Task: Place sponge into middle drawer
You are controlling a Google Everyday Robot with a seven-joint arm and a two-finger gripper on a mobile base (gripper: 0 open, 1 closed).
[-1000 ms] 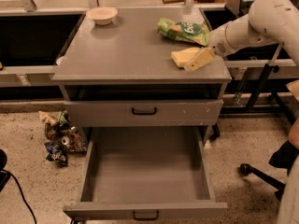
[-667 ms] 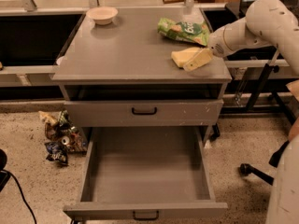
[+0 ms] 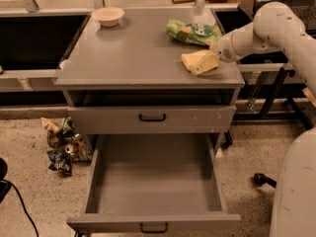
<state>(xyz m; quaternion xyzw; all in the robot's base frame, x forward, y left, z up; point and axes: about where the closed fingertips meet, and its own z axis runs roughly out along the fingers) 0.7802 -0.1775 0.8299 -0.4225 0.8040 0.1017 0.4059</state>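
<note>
The pale yellow sponge lies on the grey cabinet top near its right front corner. My gripper is at the sponge's right end, at the tip of the white arm that reaches in from the right. The contact point is hidden by the wrist. The middle drawer is pulled wide open below the cabinet, and its grey inside holds nothing. Its black bar handle shows at the bottom edge of the view.
A crinkled green snack bag lies just behind the sponge. A pale bowl stands at the back left of the top. The handled drawer above is shut. Crumpled wrappers lie on the floor left. My white base stands right.
The arm has moved down a little and the sponge has barely moved; the gripper stays at the sponge's right end. The drawer stays open.
</note>
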